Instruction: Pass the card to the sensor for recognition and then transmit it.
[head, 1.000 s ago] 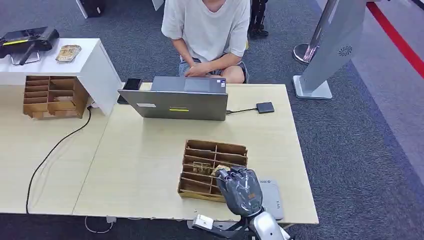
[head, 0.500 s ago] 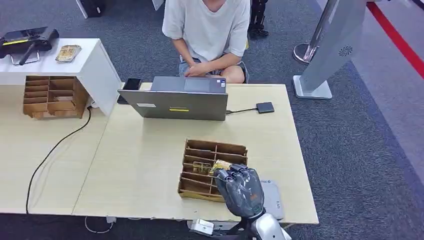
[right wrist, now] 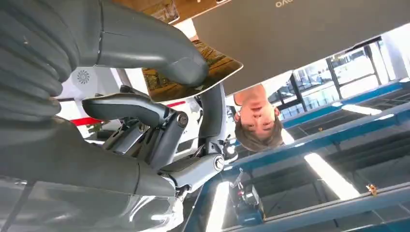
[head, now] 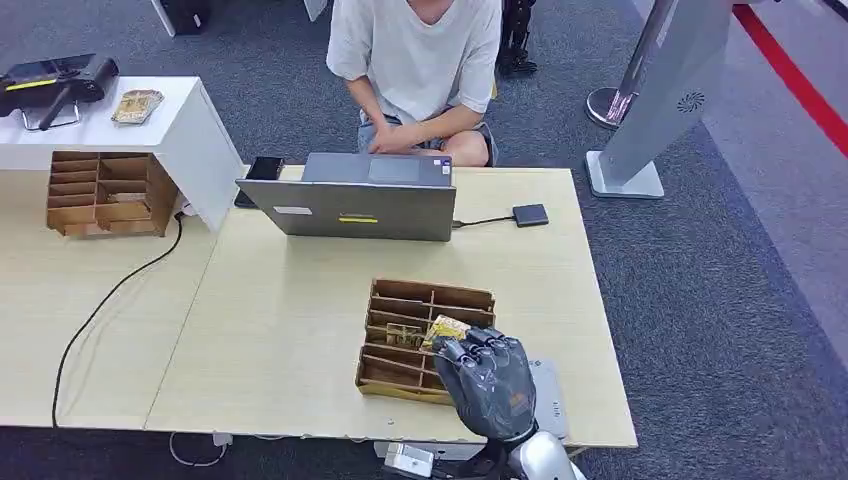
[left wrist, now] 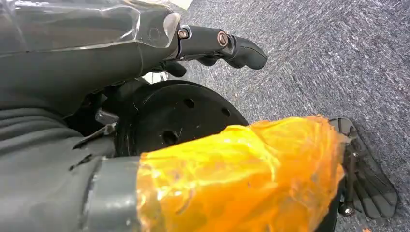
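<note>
Evidently card [right wrist: 193,72]: thin, light, stiff, glossy, likely slippery; pinched at one end, above the wooden tray [head: 420,300].
Right hand [head: 490,385]: thumb and fingers pinch the card.
Left hand [left wrist: 145,72]: hangs, holding nothing.
Sensor [head: 545,395]: flat grey pad beside the tray.

The table [head: 290,330] is surfaced in pale, matt wood laminate. The slotted organizer [head: 410,340] is made of plain brown wood. The card [right wrist: 193,72] is printed with a glossy finish (light is caught along its edge). The right hand [head: 488,382] is moulded in dark, slightly shiny plastic. The floor [head: 720,300] is covered in rough grey carpet. The laptop [head: 355,205] is cased in smooth matt grey.
</note>
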Controlling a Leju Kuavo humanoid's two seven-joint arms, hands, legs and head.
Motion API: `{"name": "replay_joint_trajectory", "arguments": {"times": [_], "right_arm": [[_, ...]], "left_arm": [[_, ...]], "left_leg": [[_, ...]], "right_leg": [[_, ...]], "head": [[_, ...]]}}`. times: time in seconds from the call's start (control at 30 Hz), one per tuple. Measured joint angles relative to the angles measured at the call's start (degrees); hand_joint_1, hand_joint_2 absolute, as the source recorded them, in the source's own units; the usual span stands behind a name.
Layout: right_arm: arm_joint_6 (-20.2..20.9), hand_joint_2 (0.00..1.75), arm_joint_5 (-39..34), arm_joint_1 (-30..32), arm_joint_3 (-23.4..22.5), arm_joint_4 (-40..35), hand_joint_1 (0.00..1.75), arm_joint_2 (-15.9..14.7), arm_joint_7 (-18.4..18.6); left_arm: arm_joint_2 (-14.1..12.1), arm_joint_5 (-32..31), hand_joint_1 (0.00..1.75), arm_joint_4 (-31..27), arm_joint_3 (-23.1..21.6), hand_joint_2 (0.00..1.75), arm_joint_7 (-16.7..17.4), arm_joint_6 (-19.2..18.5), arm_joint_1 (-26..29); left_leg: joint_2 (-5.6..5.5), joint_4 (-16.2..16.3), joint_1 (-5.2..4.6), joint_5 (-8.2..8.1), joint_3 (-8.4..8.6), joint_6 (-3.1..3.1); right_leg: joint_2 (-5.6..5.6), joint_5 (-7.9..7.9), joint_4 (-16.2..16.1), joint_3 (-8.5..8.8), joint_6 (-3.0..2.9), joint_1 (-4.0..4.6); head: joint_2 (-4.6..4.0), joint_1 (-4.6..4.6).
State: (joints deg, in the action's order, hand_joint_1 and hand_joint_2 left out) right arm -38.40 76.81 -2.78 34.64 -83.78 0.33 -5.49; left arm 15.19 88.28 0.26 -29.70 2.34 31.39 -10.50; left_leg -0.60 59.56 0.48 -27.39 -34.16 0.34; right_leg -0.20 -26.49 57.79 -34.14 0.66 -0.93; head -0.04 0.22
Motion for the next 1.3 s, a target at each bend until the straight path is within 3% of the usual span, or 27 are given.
{"name": "replay_joint_trajectory", "arguments": {"times": [0.9,1.3], "right_arm": [[0.0,1.75,1.07,1.74,-3.85,-7.71,1.75,1.44,-5.73],[0.0,1.75,1.35,-0.1,-4.94,-9.33,1.75,1.57,-5.29]], "left_arm": [[0.07,0.0,0.0,0.02,0.0,0.0,-1.11,0.0,0.09],[0.33,0.0,0.0,0.09,0.0,0.0,-2.62,0.0,0.2]], "left_leg": [[-0.01,0.0,0.0,0.0,-0.02,0.0],[-0.01,0.0,0.0,0.0,-0.03,0.0]], "right_leg": [[-0.01,0.0,0.0,0.0,0.0,0.0],[-0.02,0.0,0.0,0.0,0.0,0.0]], "head": [[0.0,0.02],[0.0,0.0]]}}
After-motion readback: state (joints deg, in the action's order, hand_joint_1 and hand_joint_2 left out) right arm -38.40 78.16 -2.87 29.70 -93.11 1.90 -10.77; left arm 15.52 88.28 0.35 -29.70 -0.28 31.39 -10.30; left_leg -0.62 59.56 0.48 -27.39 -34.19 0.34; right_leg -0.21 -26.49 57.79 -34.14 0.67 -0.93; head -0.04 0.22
